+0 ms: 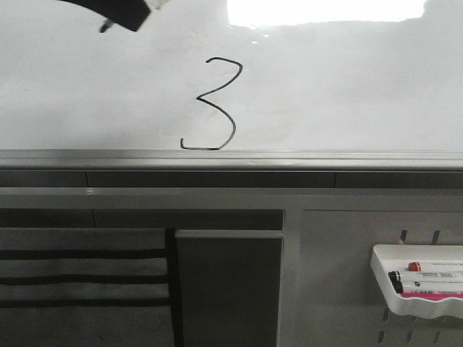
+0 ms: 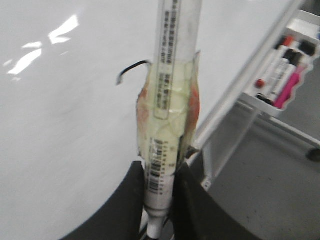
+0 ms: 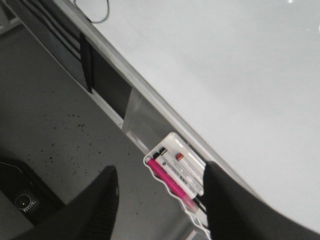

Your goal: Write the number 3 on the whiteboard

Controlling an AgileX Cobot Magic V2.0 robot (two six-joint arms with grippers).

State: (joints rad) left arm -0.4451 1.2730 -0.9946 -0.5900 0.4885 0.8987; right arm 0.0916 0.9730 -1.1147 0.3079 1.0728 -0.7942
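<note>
We saw number 3 complete on whiteboard; left tool clamped marker, lifted clear; right tool apart, empty.

Office or classroom; whiteboard, marker tray

The whiteboard is glossy and smooth, throwing back a bright light patch; its frame looks like brushed silver-grey metal. The 3 is thin, matt black ink. The marker in the left pincer has a shiny plastic barrel with a printed paper label, wrapped in wrinkled, yellowed clear tape. The pincer fingers look like matt black plastic. The tray is smooth white plastic. The floor is dull grey and speckled.
</note>
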